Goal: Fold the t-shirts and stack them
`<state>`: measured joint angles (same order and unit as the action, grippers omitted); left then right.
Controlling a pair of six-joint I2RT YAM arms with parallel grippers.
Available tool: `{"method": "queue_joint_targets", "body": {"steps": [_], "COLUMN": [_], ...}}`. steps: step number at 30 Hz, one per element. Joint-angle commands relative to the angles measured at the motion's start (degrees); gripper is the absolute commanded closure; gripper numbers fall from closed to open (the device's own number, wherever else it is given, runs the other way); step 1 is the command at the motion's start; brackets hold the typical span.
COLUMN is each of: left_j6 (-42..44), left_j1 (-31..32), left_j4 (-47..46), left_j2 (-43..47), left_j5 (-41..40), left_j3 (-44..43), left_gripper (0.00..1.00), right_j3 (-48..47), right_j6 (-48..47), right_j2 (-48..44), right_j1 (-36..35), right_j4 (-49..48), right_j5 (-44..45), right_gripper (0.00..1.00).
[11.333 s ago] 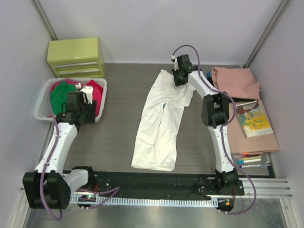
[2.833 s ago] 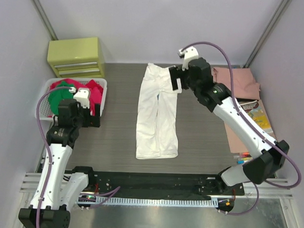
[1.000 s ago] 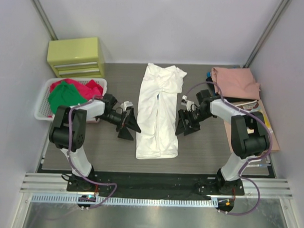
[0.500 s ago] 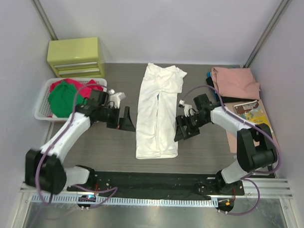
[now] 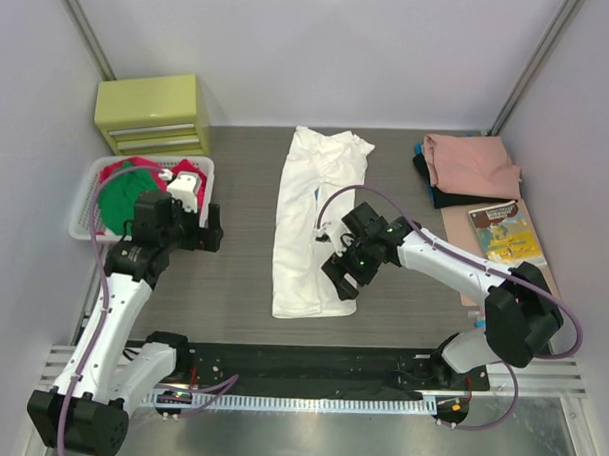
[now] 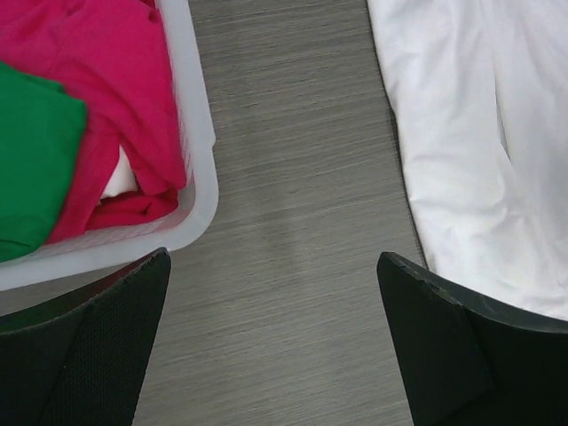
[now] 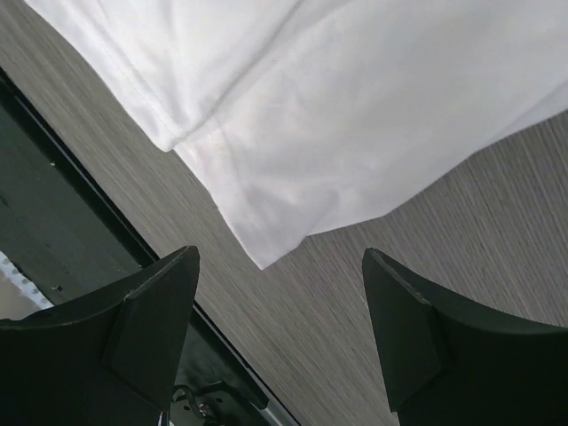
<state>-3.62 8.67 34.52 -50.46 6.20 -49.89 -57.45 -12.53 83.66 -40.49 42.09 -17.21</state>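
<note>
A white t-shirt (image 5: pixel 315 223) lies folded into a long strip in the middle of the table. My right gripper (image 5: pixel 343 277) hovers open over its near right corner; in the right wrist view that corner (image 7: pixel 266 253) sits just ahead of the open gripper (image 7: pixel 280 253), with nothing held. My left gripper (image 5: pixel 210 230) is open above bare table between the basket and the shirt's left edge (image 6: pixel 444 160); the left wrist view shows the open gripper (image 6: pixel 273 257) empty. Green (image 5: pixel 120 197) and red-magenta (image 5: pixel 186 179) t-shirts fill the basket. A salmon-pink t-shirt (image 5: pixel 474 164) lies folded on a black one (image 5: pixel 427 170) at the right.
The white slotted basket (image 5: pixel 84 230) stands at the left, its rim (image 6: pixel 200 160) close to my left fingers. A yellow-green drawer unit (image 5: pixel 153 113) sits at the back left. A thin book (image 5: pixel 509 233) and pens lie at the right. The black base rail (image 7: pixel 53 222) runs along the near edge.
My right gripper has slid down the shirt's right edge to its near corner. My left gripper has drawn back from the shirt's left edge toward the basket. The white shirt has not moved.
</note>
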Motion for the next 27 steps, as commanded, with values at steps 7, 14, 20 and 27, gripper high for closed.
{"method": "queue_joint_targets", "body": {"steps": [7, 14, 20, 27], "left_j6": [-4.3, -3.5, -1.5, -0.4], "left_j1": [-1.0, -1.1, -1.1, -1.1], "left_j4": [0.5, -1.3, -1.7, -0.6], "left_j2": [-5.4, -4.5, -1.7, -0.9], "left_j5": [15.6, 12.0, 7.0, 5.2], "left_j3": [0.6, 1.3, 2.2, 2.1], "left_gripper": [0.0, 0.0, 0.0, 0.0], "right_j3": [0.9, -3.0, -4.8, -8.7], "right_j6": [-0.4, -3.1, -4.7, -5.4], "right_j2": [1.9, 7.4, 9.9, 13.9], "right_j1": [1.3, -8.4, -14.2, -17.1], "right_j4": [-1.3, -0.8, -2.1, -5.2], "right_j5": [4.4, 8.8, 13.2, 14.0], "right_gripper": [0.21, 0.23, 0.26, 0.26]}}
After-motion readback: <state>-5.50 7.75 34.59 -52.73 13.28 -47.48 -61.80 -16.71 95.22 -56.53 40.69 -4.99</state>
